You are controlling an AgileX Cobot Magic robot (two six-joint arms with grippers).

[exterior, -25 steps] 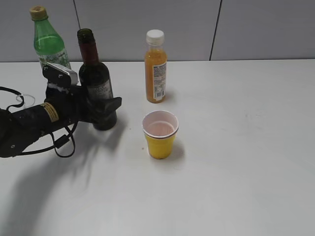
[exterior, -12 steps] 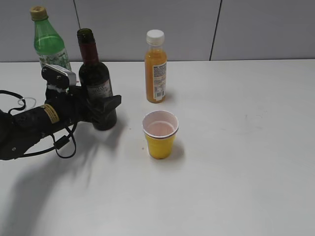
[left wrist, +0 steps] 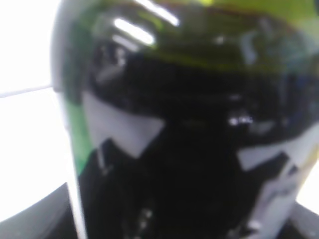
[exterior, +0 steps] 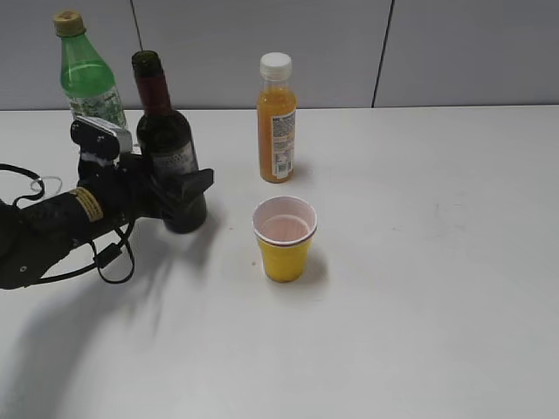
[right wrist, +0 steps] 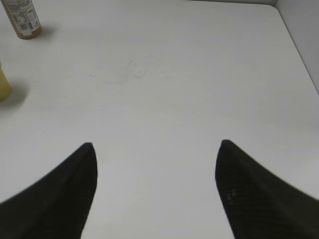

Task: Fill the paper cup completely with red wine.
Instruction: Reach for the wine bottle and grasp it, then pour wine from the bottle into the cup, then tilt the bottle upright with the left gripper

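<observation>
left gripper (exterior: 179,188) clamped on wine bottle (exterior: 168,148), left of paper cup (exterior: 284,237) | orange juice bottle (exterior: 276,119) behind cup | green bottle (exterior: 88,77) partly hidden | right gripper (right wrist: 154,169) spread, empty

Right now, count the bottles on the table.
3: a green bottle back left, the wine bottle held in the left claw, and an orange juice bottle behind the paper cup.
</observation>
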